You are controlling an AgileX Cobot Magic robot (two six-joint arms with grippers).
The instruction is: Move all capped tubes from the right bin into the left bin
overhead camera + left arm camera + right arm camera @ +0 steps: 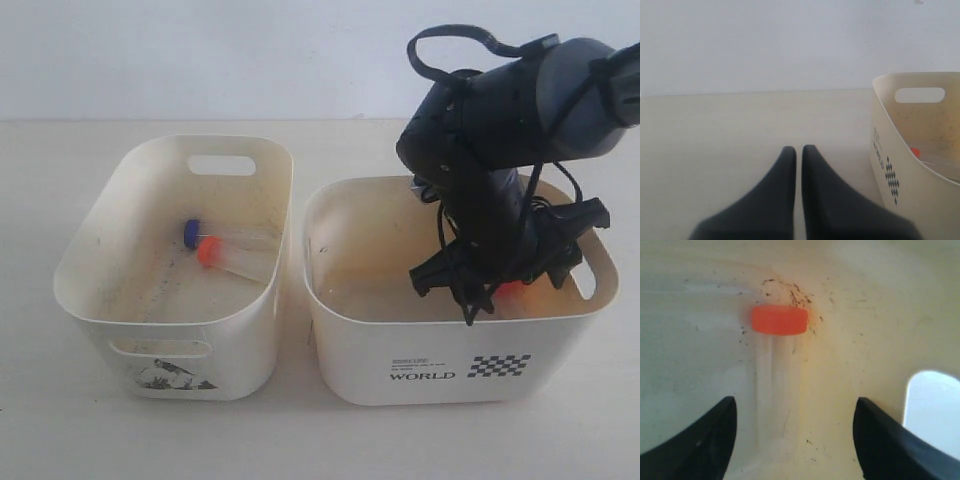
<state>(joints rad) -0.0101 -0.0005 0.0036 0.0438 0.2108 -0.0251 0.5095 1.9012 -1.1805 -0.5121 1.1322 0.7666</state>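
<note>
We found the left gripper with its two black fingers drawn nearly together, a hairline slit between them and nothing in its hold, well above the pale tabletop. Ahead of it and off to one side stood the right bin, a cream rounded plastic tub with a checkered print and a handle slot.

On the right gripper's left side, in the neighbouring tub, two tubes lay side by side. This left bin, cream rounded plastic with a dark picture print, held them on its grimy floor. They were a blue-capped tube and an orange-capped tube, both small and of clear plastic.

The right gripper was down inside the right bin, its black fingers spread wide and grasping nothing. The third tube, clear plastic with an orange-red cap, lay on the bin floor between those fingers. It touched neither of them, and its cap end lay just beyond the fingertips.
</note>
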